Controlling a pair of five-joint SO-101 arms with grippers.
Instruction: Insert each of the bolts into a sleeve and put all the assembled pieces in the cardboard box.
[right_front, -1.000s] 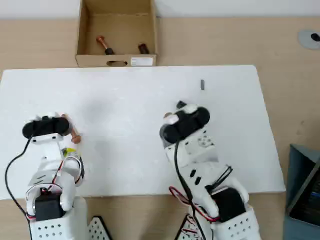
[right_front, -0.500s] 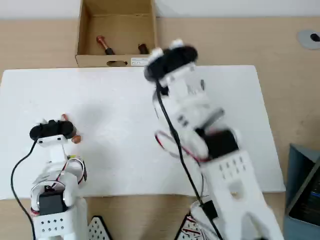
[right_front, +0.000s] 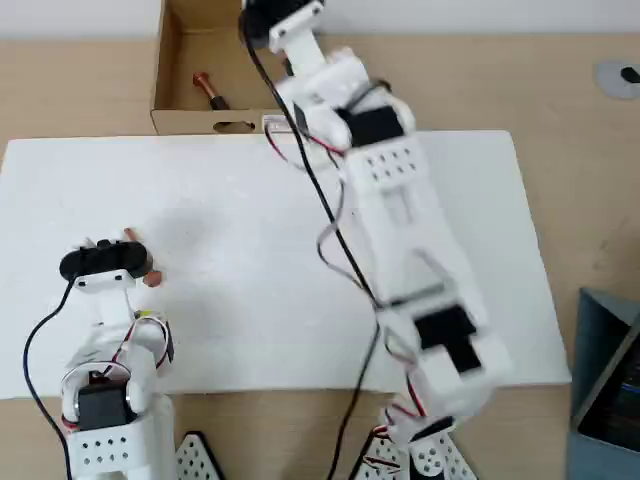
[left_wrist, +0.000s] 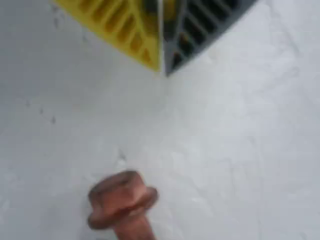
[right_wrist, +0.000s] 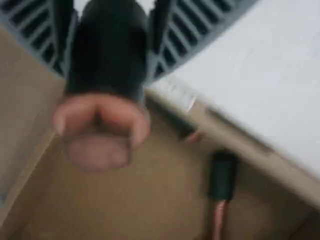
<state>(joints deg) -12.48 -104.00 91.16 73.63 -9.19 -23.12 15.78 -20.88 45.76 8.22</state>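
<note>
My right gripper (right_front: 272, 14) hangs over the cardboard box (right_front: 200, 121), fingers clamped on an assembled piece (right_wrist: 100, 125): a black sleeve with the copper bolt head poking out of its end. The piece's long axis runs on from my fingers, head pointing down at the box floor. Straight below the head I see bare cardboard, so I judge this a release spot.

One finished piece (right_wrist: 221, 186) already lies on the floor, off to the side of my grip and back toward the box's near wall; in the high view this piece (right_front: 209, 91) sits toward my left arm's side. Something small, dark and copper rests against that near wall, too blurred for me to name. The near wall passes under my wrist, and the side walls stand apart from my fingers, so there is room to part the jaws and then lift out before pulling back across the white mat (right_front: 250, 260).

My left gripper (right_front: 102, 262) hovers low over the mat, its yellow and grey fingertips (left_wrist: 150, 47) closed together on nothing. A loose bolt (left_wrist: 122, 200) lies flat just beyond them, flanged head toward the tips and shank running away. That bolt is my left arm's to reach, being well apart from my right.
</note>
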